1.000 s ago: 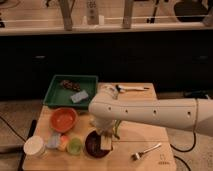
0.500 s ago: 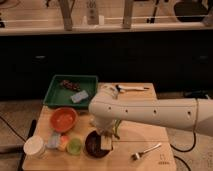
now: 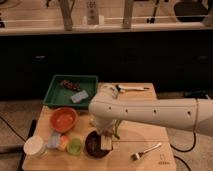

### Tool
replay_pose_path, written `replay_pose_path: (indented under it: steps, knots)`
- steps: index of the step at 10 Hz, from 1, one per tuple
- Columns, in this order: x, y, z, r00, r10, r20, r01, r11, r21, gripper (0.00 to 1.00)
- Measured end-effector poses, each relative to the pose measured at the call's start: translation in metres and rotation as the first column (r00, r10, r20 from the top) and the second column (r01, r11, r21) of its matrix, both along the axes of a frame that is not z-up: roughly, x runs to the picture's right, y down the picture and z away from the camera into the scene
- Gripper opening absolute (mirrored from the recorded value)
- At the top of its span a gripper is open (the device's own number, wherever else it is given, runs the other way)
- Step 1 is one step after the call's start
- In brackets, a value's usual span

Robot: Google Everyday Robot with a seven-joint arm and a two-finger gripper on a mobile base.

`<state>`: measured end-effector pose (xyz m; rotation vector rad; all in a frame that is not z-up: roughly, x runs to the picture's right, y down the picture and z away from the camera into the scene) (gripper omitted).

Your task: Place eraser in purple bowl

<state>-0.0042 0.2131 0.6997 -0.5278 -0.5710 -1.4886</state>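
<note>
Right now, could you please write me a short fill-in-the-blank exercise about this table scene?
1. The gripper hangs over the rim of the ____ bowl.
2. The eraser sits between the gripper's shut ____.
3. The grey-blue block lies in the ____ tray.
4. The fork lies to the ____ of the purple bowl in the camera view.

Missing words: purple; fingers; green; right

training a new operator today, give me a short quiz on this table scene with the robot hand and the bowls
1. True or false: the eraser sits at the purple bowl, under the hand.
2. Which lies inside the green tray? A) fork B) grey-blue block C) orange bowl
3. Fill in: the fork lies to the ___ of the purple bowl in the camera view.

Key: 1 true; 2 B; 3 right
</note>
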Motion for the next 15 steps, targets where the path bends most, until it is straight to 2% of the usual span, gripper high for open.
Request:
replay_pose_path:
  steps: [6,7,9,11,14,15]
  knots:
    - [0.0,0.0,0.0,1.0,-0.007,0.007,0.007,1.0,-0.003,0.05]
    - [0.0,0.0,0.0,1.0,-0.008,0.009,0.008,1.0,-0.003,0.08]
    - [-0.002,0.0,0.001,1.0,-0.008,0.007,0.008,1.0,-0.003,0.25]
    - [-0.007,0.001,0.003,1.0,-0.014,0.012,0.014,0.9999,-0.002,0.49]
    - [-0.017,0.004,0.009,0.999,-0.027,0.024,0.027,0.9996,-0.007,0.77]
    - [-0.021,0.005,0.01,0.999,-0.03,0.029,0.031,0.9995,-0.009,0.8]
